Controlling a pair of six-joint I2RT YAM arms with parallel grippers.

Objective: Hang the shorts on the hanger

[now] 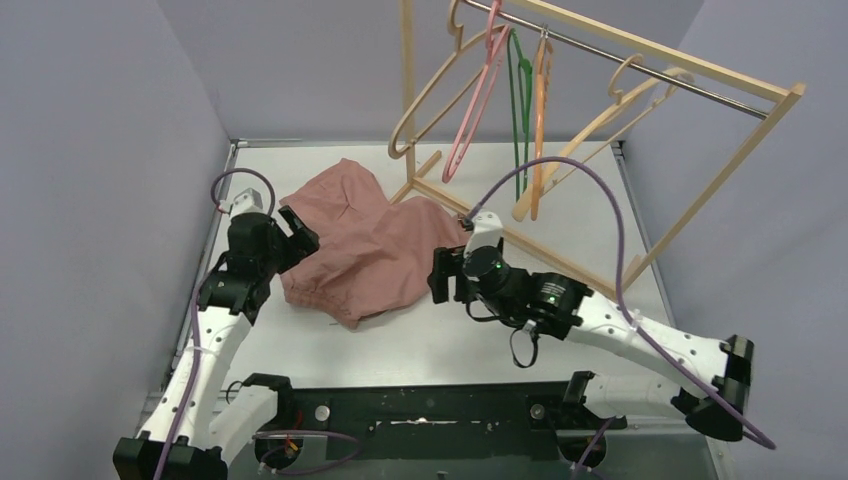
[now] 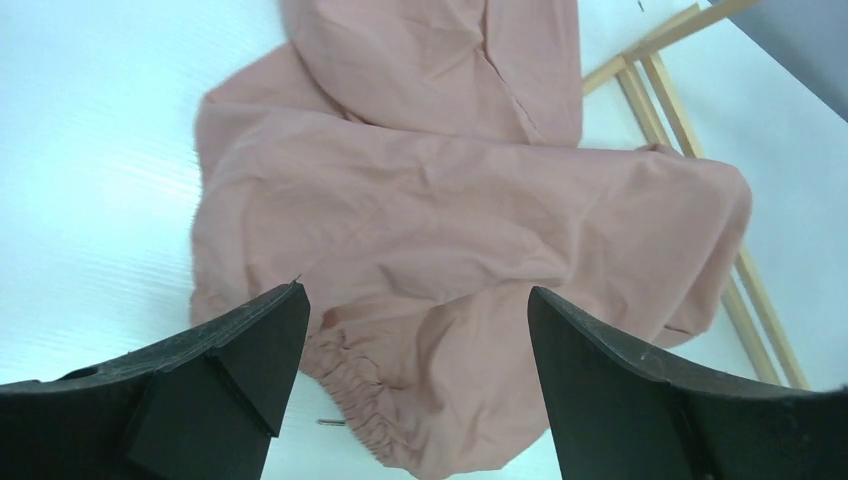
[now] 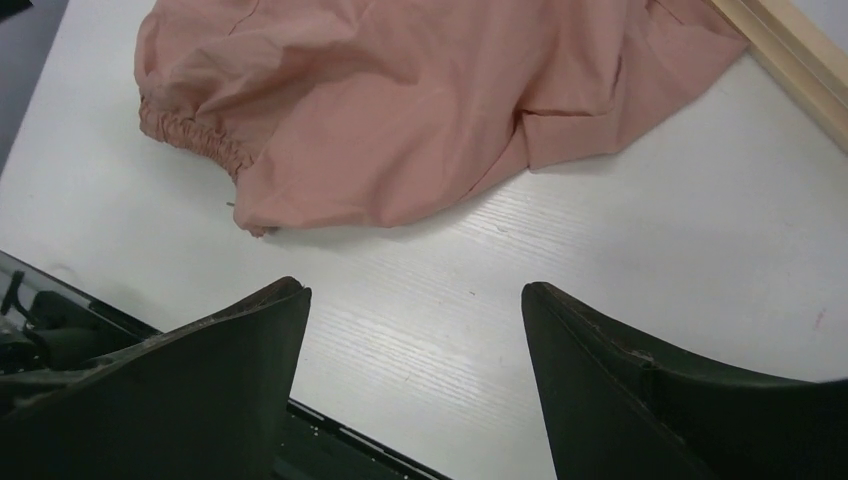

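Salmon shorts (image 1: 370,250) on table (image 1: 420,345); left claw (image 2: 415,310) apart over their gathered edge, right claw (image 3: 415,300) apart beside.

Soft matt cloth shorts (image 1: 370,245), glossy plastic hanger (image 1: 472,110), pale wood rack (image 1: 690,170), smooth white table (image 1: 420,345)

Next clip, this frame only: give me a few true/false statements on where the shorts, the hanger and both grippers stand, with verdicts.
1. The shorts lie crumpled on the table, held by neither gripper. True.
2. The pink hanger lies on the table beside the shorts. False: it hangs on the wooden rack, among other hangers.
3. The left gripper is shut on the waistband. False: its fingers are spread and grip nothing.
4. The right gripper is open over bare table by the shorts' edge. True.
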